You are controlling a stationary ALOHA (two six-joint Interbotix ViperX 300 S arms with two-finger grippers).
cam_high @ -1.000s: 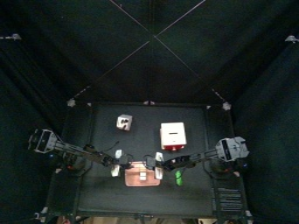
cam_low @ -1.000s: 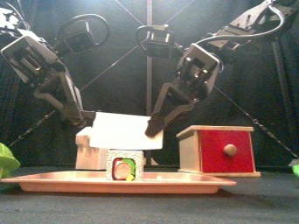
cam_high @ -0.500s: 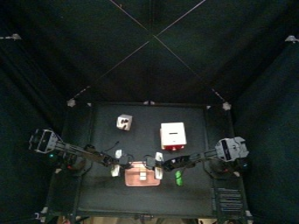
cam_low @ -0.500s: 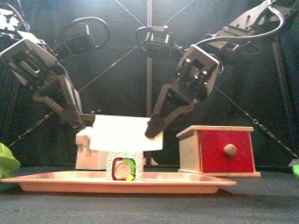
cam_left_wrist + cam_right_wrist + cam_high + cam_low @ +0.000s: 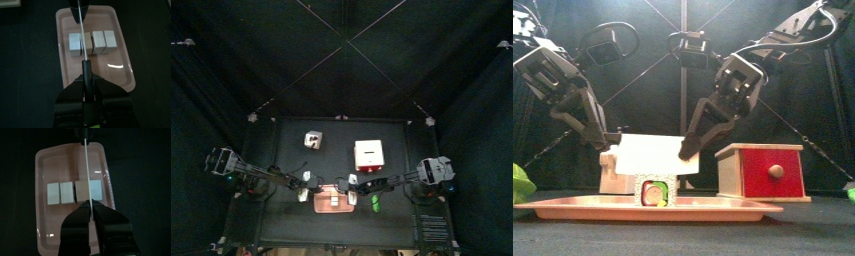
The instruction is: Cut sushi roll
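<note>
On the bench, a sushi roll [image 5: 92, 41] lay across a pink tray [image 5: 120, 80], while the left end effector [image 5: 84, 79] and right end effector [image 5: 87, 208], both pinching the same knife [image 5: 81, 35], hung above it.

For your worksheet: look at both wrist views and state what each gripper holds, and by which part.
Each gripper is shut on the same knife. The left gripper grips the knife by its black handle. The right gripper grips the blade at its far tip. The blade reaches over the sushi roll.
</note>
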